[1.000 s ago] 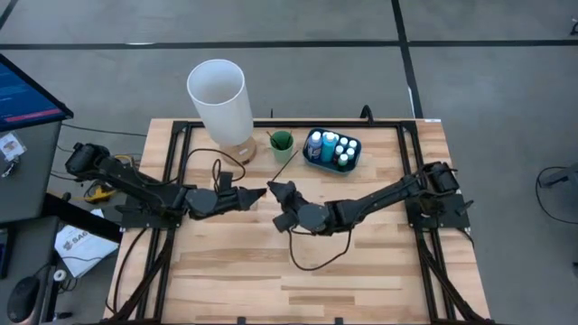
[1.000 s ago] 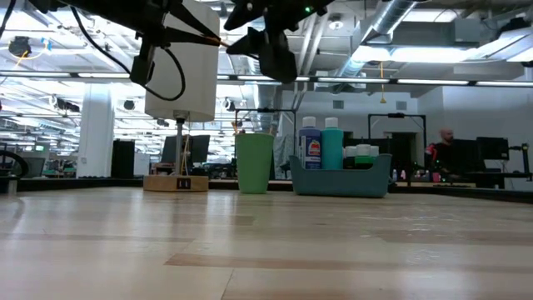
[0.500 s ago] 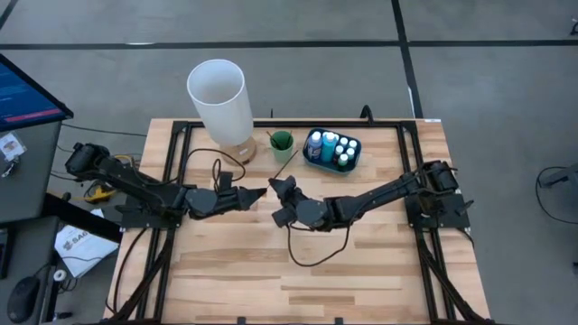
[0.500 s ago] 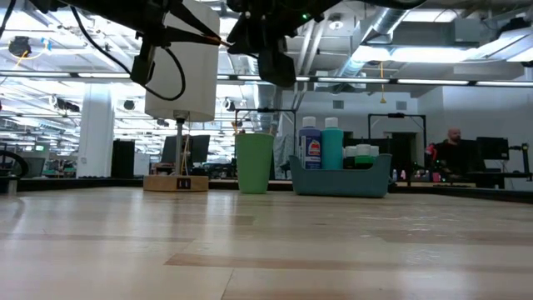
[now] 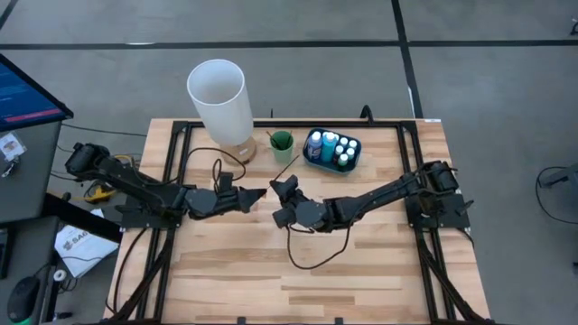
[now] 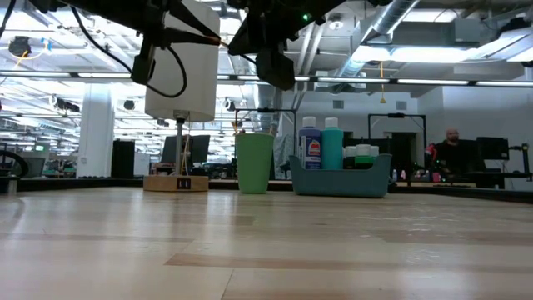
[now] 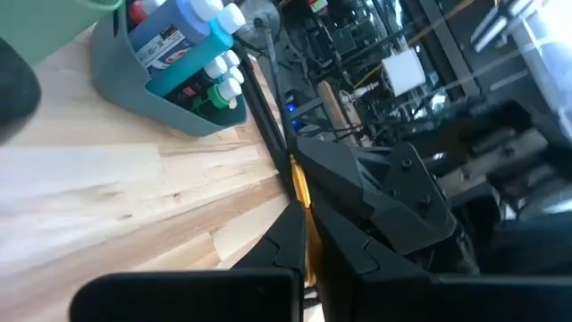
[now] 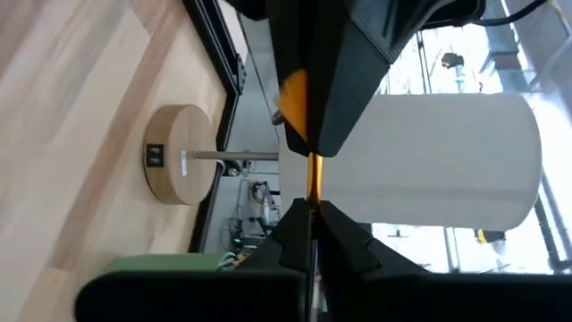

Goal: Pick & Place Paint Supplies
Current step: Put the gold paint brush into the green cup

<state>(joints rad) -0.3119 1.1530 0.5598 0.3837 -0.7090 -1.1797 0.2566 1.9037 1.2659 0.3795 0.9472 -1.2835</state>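
In front of the green cup (image 5: 281, 141), your right gripper (image 5: 276, 192) has just closed its jaws on the brush (image 8: 310, 174); the left gripper (image 5: 261, 193), jaws closed, also holds it — handover underway.

Looking straight down from well above in the high view, taking in the whole pale wooden table (image 5: 307, 271), both dark arms and the grey floor around. Sitting at table-top height in the low view, facing level across the boards into the room behind. Sharing between these two the small green cup (image 5: 281, 141) (image 6: 254, 163), the blue rounded tray (image 5: 318, 161) (image 6: 341, 177) and the tall white cylindrical lamp (image 5: 219, 99) (image 6: 181, 75). Riding close on each wrist, peering past the dark fingers: catching the tray (image 7: 134, 85) from the left wrist, the lamp (image 8: 447, 161) from the right wrist.
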